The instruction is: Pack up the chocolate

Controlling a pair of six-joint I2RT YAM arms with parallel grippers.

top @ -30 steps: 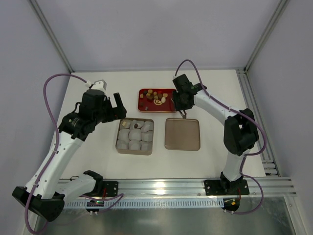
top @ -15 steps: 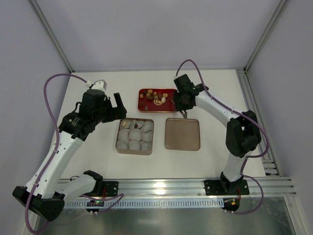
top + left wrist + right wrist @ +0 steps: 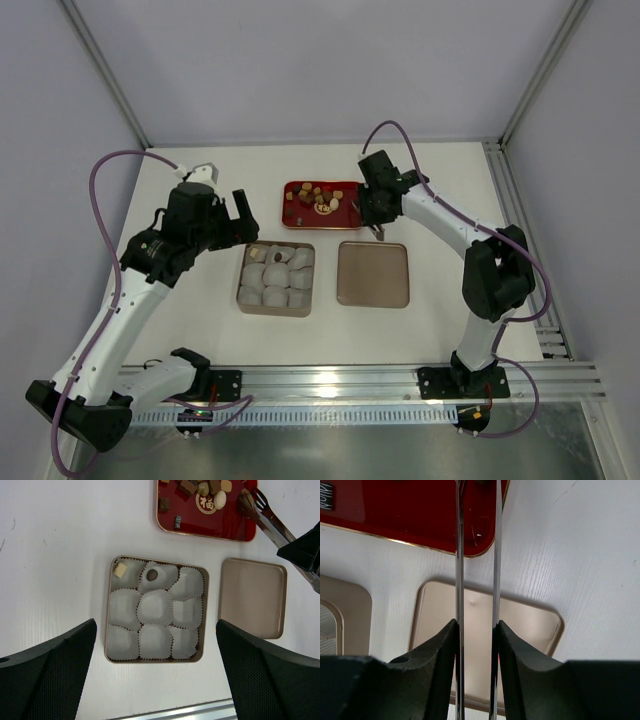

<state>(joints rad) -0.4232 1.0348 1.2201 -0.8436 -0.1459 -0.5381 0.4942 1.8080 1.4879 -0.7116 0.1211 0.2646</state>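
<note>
The chocolate [image 3: 318, 197] lies as several small brown, tan and cream pieces on a red tray [image 3: 290, 222]. A cream piece [image 3: 120, 570] and a dark piece [image 3: 152, 574] sit in paper cups in the tan tin [image 3: 241, 290]. My right gripper [image 3: 476, 625] is shut on metal tongs [image 3: 459, 555], at the tray's right end [image 3: 372, 212]. The tongs' tips [image 3: 246, 500] are over an empty part of the tray. My left gripper [image 3: 156, 625] hangs open high above the tin, holding nothing.
The tin's lid [image 3: 373, 273] lies flat to the right of the tin, below the right gripper. A small black striped piece [image 3: 177, 522] sits on the tray's near side. An aluminium rail [image 3: 330, 382] runs along the near edge.
The right arm has shifted slightly right by the tray and its fingers have squeezed the tongs a little narrower. The left arm has not moved.
</note>
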